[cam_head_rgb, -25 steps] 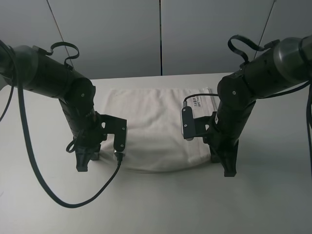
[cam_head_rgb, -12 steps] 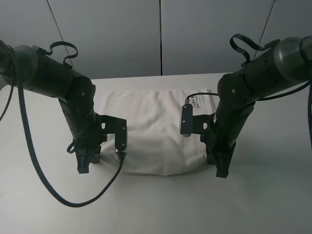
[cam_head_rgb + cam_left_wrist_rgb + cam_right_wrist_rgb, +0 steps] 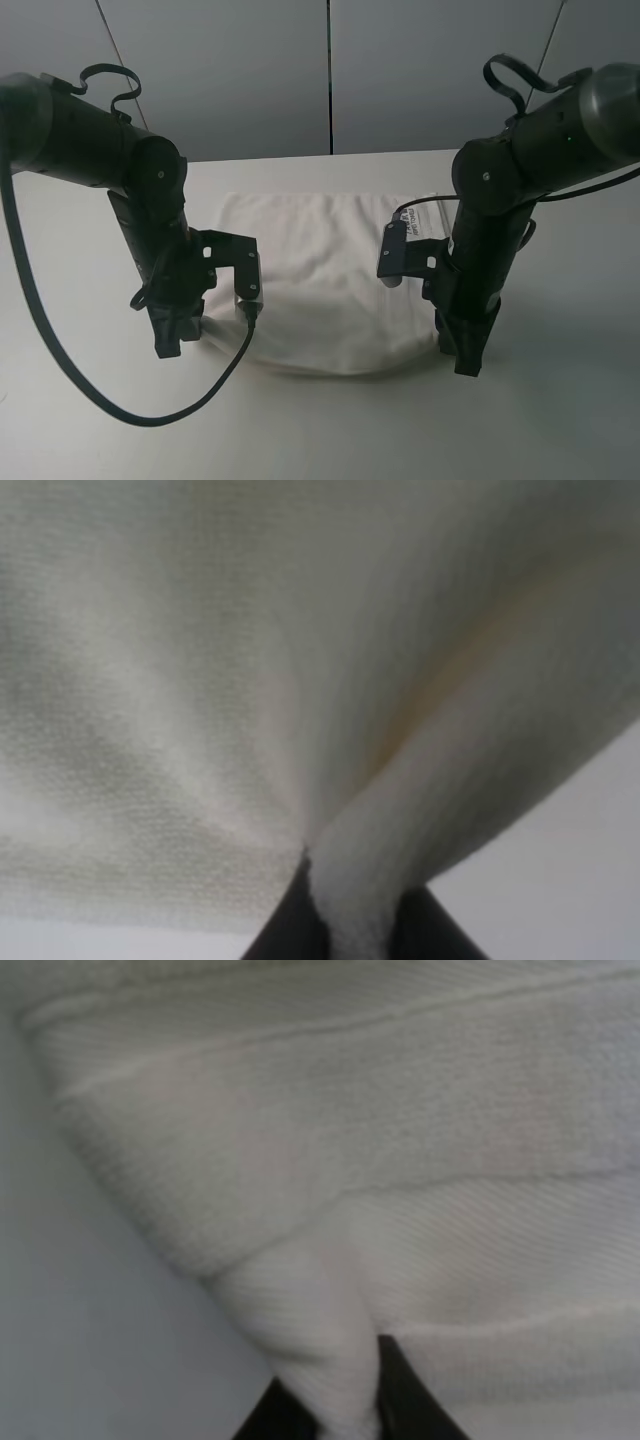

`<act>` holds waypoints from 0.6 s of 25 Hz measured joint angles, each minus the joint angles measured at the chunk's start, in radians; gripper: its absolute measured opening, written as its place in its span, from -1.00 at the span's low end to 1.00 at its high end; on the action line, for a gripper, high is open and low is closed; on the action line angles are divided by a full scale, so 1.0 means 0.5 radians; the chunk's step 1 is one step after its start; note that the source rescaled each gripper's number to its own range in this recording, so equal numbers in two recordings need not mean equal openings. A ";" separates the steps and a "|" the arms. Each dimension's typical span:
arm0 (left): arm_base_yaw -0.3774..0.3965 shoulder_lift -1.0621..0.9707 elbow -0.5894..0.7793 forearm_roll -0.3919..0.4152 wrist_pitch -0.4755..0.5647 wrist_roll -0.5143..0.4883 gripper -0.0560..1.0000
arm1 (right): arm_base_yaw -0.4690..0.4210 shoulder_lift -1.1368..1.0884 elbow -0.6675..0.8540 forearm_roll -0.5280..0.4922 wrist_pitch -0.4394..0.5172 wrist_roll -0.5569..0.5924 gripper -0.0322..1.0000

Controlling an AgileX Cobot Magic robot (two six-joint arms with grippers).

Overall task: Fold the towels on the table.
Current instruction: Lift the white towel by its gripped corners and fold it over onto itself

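Black left gripper [image 3: 168, 341] and right gripper [image 3: 466, 362] each pinch a near corner of the soft white terry towel [image 3: 320, 290] — maybe lifted a bit off the smooth white table [image 3: 560, 420].

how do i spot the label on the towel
Start at the wide white table; the white towel spreads across its middle between two black arms. At its far corner, beside the right arm, sits the label, a small smooth patch, the only spot carrying dark print.
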 joint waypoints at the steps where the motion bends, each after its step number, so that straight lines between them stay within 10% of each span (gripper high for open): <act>1: 0.000 0.000 0.000 -0.005 0.021 0.000 -0.89 | 0.000 -0.070 0.003 0.004 0.009 0.008 -0.94; 15: 0.000 -0.392 0.003 -0.175 -0.030 -0.096 -0.89 | 0.000 -0.486 0.003 0.004 0.139 0.279 -0.94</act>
